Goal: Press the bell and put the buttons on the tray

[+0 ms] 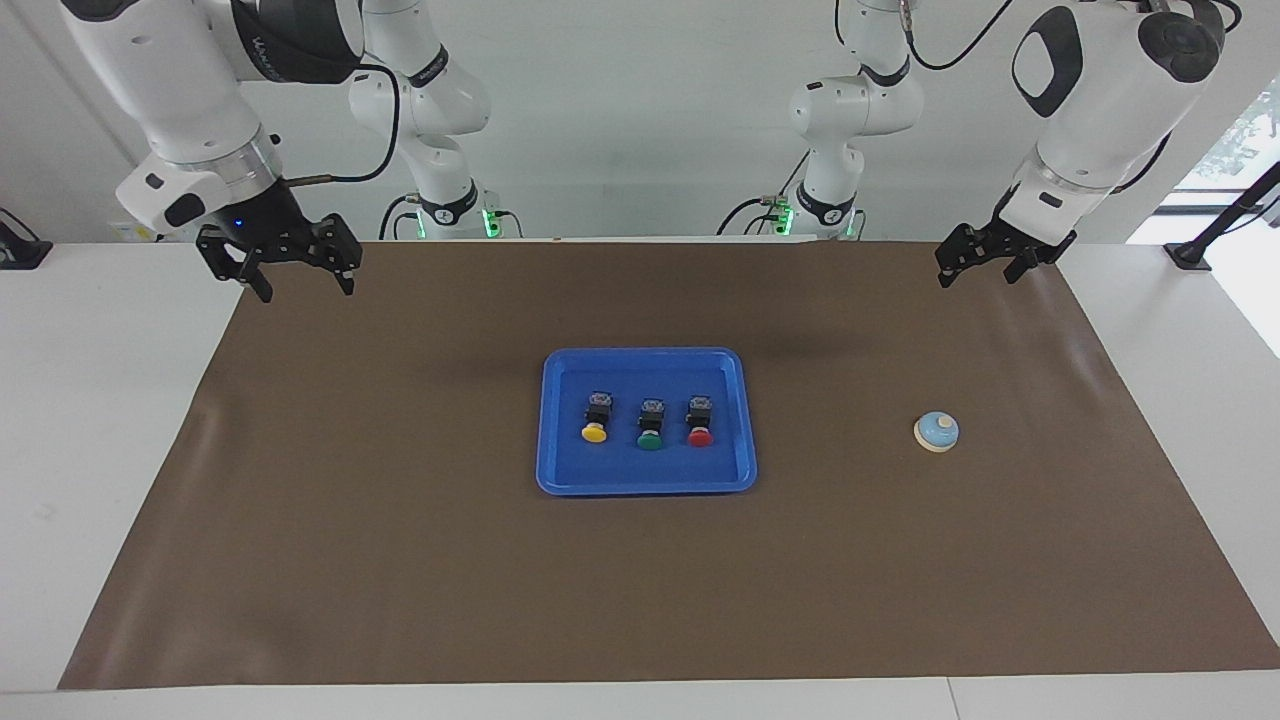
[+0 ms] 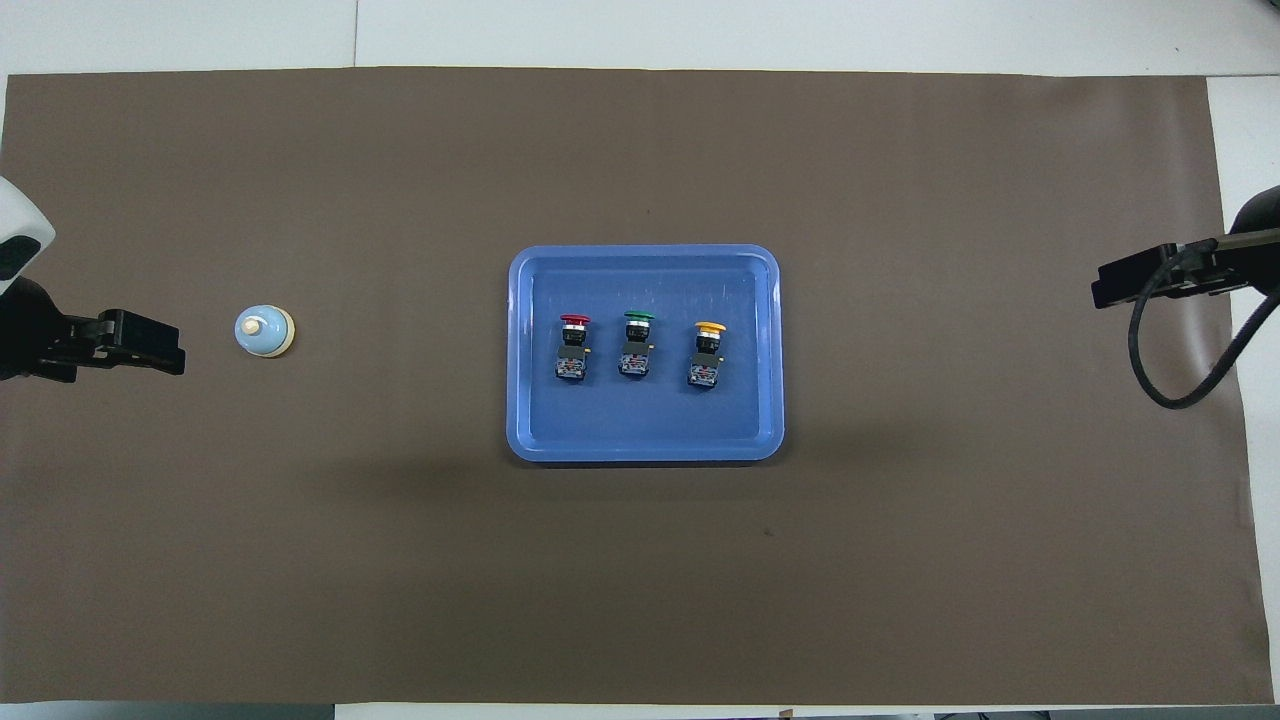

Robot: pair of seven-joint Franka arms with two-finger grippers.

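No legible text found anywhere; faint white lettering noted on right arm (image 1: 285, 45), too small to read.

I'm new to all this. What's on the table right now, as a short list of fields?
tray: blue, mid-mat
buttons in tray: yellow button, green button, red button, side by side in a row
bell: light blue, on the mat toward the left arm's end of the table, apart from the tray
left end effector: open, empty, up over the mat's edge
right end effector: open, empty, up over the mat's corner
mat: brown, covers the table
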